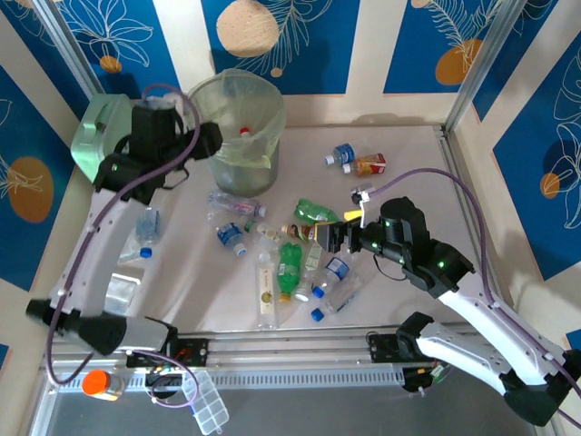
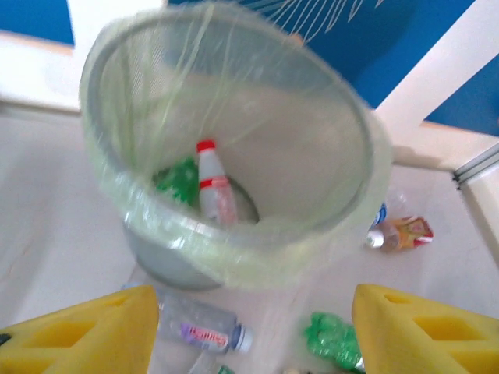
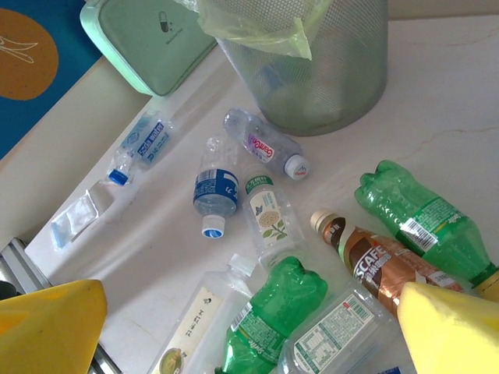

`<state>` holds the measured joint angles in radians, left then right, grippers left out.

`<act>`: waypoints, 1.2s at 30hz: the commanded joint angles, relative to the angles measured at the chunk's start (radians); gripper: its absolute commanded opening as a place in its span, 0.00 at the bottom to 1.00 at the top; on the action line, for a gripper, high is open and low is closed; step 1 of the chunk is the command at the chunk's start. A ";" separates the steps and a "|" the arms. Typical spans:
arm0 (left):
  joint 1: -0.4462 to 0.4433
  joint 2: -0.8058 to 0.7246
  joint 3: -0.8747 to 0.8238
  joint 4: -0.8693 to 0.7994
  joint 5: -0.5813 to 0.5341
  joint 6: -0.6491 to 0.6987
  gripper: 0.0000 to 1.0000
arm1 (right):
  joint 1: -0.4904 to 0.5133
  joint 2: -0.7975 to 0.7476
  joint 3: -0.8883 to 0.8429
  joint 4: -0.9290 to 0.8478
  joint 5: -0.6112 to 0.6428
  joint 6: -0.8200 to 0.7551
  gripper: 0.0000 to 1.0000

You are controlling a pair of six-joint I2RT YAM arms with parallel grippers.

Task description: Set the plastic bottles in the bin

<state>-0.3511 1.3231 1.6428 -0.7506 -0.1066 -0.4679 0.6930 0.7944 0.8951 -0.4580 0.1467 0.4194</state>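
1. Left gripper (image 1: 207, 139), fingers apart and empty, hangs just beside the bin (image 1: 243, 168), apparently positioned for dropping; a red-capped bottle (image 2: 212, 187) lies inside.
2. Right gripper (image 3: 249, 315), spread and empty, hovers over loose bottles (image 1: 290, 263) near the bin, likely choosing one.

The brown plastic bottle with a beige cap (image 3: 382, 269), lying at the middle of the table (image 3: 444, 132), shows white letters "SCAF" on its dark label, and the mint-green rectangular plastic box (image 3: 132, 47) at the far left corner bears a small capsule sign.
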 commanded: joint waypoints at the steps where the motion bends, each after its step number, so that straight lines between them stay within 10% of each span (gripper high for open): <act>1: 0.006 -0.104 -0.150 0.011 -0.051 -0.079 0.69 | 0.018 -0.020 -0.023 -0.014 -0.008 0.027 0.96; 13: 0.341 -0.186 -0.603 0.048 -0.071 -0.161 0.87 | 0.043 -0.012 -0.116 0.080 -0.040 0.041 0.96; 17: 0.371 -0.111 -0.614 0.131 -0.174 -0.050 0.88 | 0.043 -0.010 -0.106 0.092 -0.047 0.029 0.96; 36: 0.593 0.366 -0.503 0.210 0.132 0.247 0.99 | -0.034 -0.094 -0.155 0.126 -0.166 0.048 0.97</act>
<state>0.2295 1.6604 1.1080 -0.5571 -0.0624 -0.2607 0.6666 0.7086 0.7559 -0.3515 0.0170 0.4572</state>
